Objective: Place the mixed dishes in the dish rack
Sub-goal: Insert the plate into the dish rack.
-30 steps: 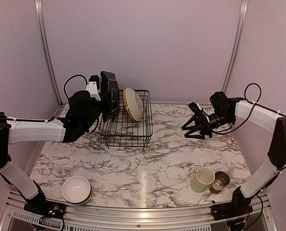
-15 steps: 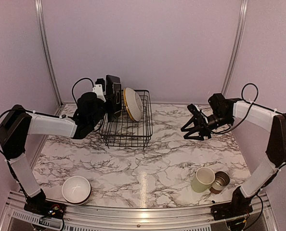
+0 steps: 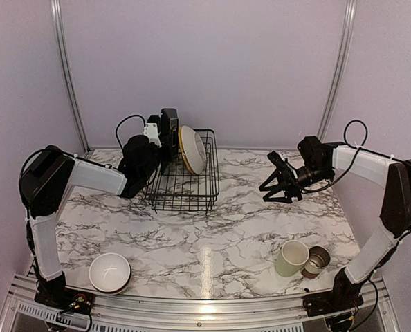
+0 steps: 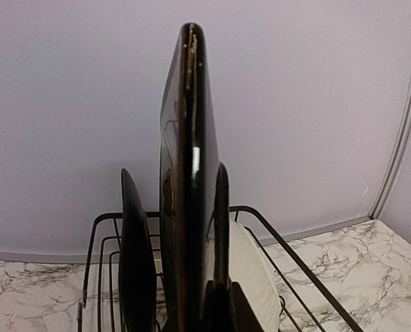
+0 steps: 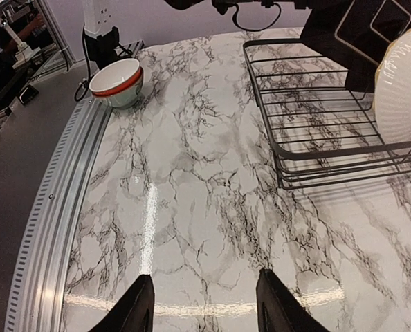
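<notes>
Having swung over the dish rack (image 3: 186,195), the left gripper (image 4: 179,259) clamps a black square plate (image 4: 189,131) upright (right gripper (image 5: 204,304) gapes), ready to slot.

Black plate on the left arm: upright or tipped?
Upright: the black plate stands on edge, vertical in the left wrist view.

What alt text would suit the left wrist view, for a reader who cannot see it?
A black square plate, upright and edge-on, fills the middle, held by the left gripper over the black wire dish rack. A pale round plate stands in the rack behind it; marble table and lilac wall beyond.
</notes>
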You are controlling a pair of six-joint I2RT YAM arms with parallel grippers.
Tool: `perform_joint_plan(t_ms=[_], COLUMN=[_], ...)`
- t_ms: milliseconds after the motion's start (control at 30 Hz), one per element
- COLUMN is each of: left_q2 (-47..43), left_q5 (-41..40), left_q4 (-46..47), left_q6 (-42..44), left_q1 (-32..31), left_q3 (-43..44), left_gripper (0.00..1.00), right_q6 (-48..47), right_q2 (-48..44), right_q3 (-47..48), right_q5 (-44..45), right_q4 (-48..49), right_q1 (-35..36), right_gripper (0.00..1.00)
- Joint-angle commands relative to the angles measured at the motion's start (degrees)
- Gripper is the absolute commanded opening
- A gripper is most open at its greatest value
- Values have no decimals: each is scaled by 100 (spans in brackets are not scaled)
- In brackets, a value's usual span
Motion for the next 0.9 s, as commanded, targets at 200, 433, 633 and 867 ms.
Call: perform_joint_plan(t_ms=[200, 433, 633, 867], left_q2=[1005, 1640, 1957, 1775], left_q5=[219, 210, 285, 140], left_q4=[3146, 3396, 3735, 3480], left_q6=[909, 765, 720, 354], left_q1=[19, 108, 240, 274], left_q3=[931, 1421, 1523, 1169], left_gripper=[0, 0, 1, 16], right_q6=[-167, -195, -243, -318], right_q2=[205, 239, 331, 428], right_q3=[83, 60, 78, 163], right_q5=[11, 46, 55, 27], right_q4=[-233, -269, -327, -457], right_q1=[-34, -32, -34, -34], right_gripper=[49, 49, 49, 50])
